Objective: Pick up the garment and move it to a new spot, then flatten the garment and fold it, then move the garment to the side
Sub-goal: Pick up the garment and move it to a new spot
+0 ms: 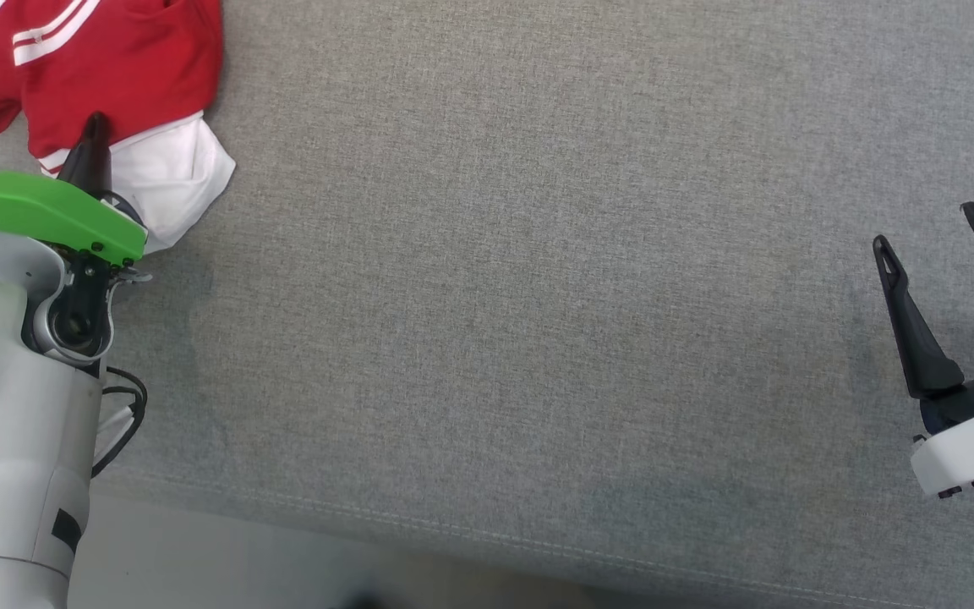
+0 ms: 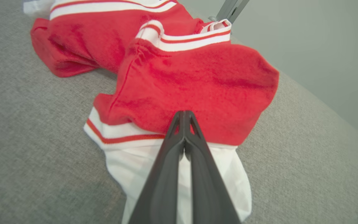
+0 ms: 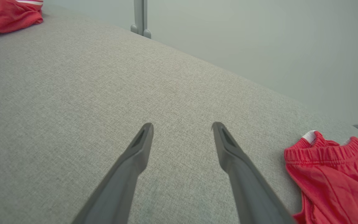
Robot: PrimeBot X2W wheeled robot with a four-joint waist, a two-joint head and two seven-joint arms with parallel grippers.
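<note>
left gripper (image 2: 184, 115) clamped on near edge of garment (image 2: 197, 77) | right gripper (image 3: 182, 125) open, idle, well apart to garment's right

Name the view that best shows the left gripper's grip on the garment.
Left wrist view: the left gripper, shut, pinches the garment close up. Head view shows a fingertip on it beyond a green cover. Right wrist view shows its far corner.
</note>
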